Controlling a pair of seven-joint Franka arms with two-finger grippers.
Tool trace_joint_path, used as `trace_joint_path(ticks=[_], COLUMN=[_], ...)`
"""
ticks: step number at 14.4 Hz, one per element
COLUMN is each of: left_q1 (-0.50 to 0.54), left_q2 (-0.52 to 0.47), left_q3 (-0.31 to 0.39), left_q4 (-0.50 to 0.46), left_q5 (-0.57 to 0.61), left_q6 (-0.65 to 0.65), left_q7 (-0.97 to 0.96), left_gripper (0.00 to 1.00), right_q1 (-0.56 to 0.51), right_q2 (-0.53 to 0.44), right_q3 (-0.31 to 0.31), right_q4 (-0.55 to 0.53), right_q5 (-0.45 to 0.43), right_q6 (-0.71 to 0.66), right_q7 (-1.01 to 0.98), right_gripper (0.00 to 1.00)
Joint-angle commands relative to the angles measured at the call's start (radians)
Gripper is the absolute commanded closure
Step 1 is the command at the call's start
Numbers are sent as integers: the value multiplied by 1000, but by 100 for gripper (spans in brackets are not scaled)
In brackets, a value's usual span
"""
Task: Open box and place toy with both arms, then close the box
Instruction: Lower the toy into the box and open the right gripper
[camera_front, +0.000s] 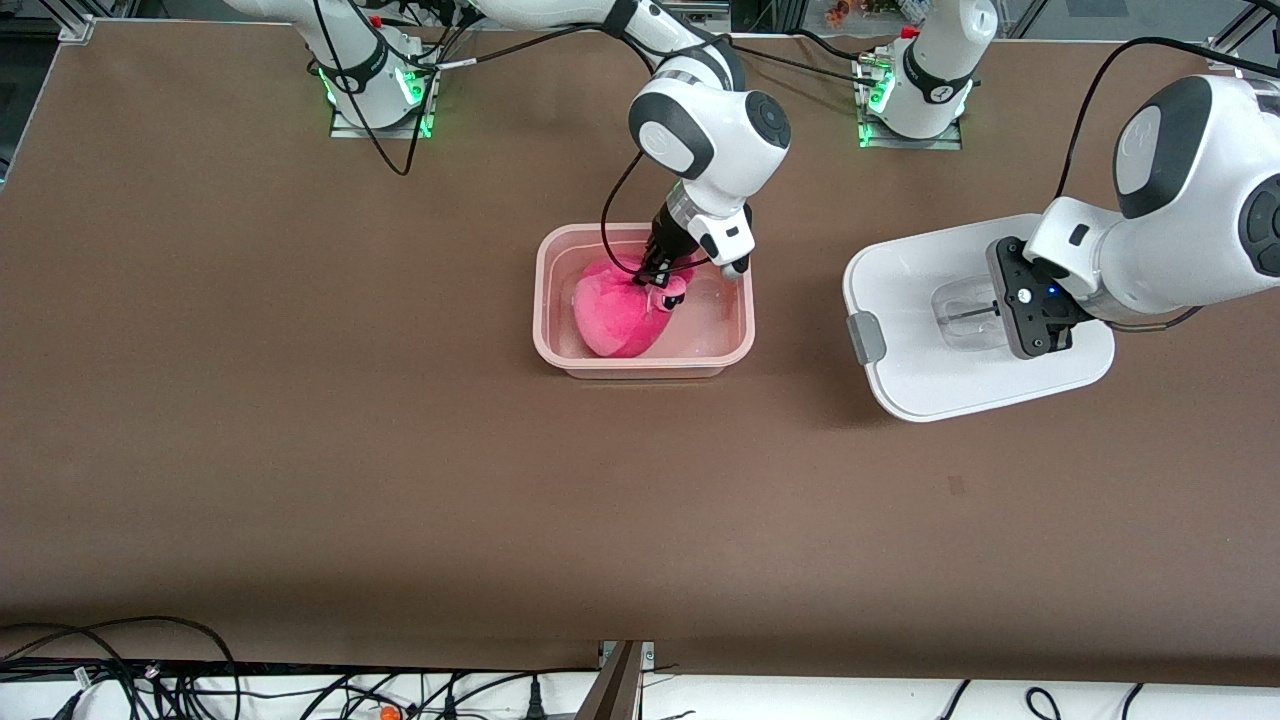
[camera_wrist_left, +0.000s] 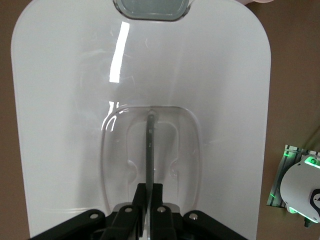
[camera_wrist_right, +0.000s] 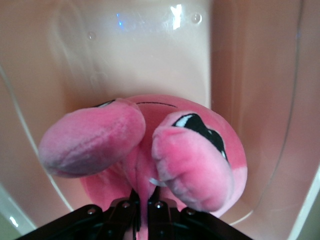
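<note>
The box, a pinkish translucent tub, stands open in the middle of the table. The pink plush toy lies inside it. My right gripper reaches down into the tub, shut on a fold of the toy between its ears; the tub's wall surrounds it. The white lid with a grey clip is off the box, toward the left arm's end of the table. My left gripper is shut on the lid's clear handle, pinching its thin bar.
Both arm bases stand at the table's edge farthest from the front camera, with green lights. Cables lie past the table's near edge. The left arm's base shows beside the lid.
</note>
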Motion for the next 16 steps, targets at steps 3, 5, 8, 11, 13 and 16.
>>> trace_joint_path(ticks=[3, 5, 8, 11, 13, 16], left_q1=[21, 21, 23, 23, 21, -5], left_q2=[1, 6, 6, 6, 7, 13], left_q3=[-8, -8, -8, -8, -11, -20], left_q4=[4, 5, 5, 5, 7, 10], left_q5=[-29, -29, -29, -29, -31, -32], left_q6=[-2, -2, -2, -2, 0, 4], left_q7=[55, 57, 57, 57, 55, 40], left_gripper=[100, 100, 100, 100, 100, 100], right_q1=[22, 22, 18, 9, -65, -204], right_q2=[39, 31, 15, -68, -143, -228], right_q3=[-9, -6, 2, -13, -12, -18], right_q4=[33, 61, 159, 185, 185, 178], right_q5=[-12, -7, 13, 99, 114, 238], right_q6=[45, 32, -40, -51, -50, -83], right_q7=[66, 89, 89, 98, 126, 129], right_gripper=[0, 0, 0, 0, 0, 0])
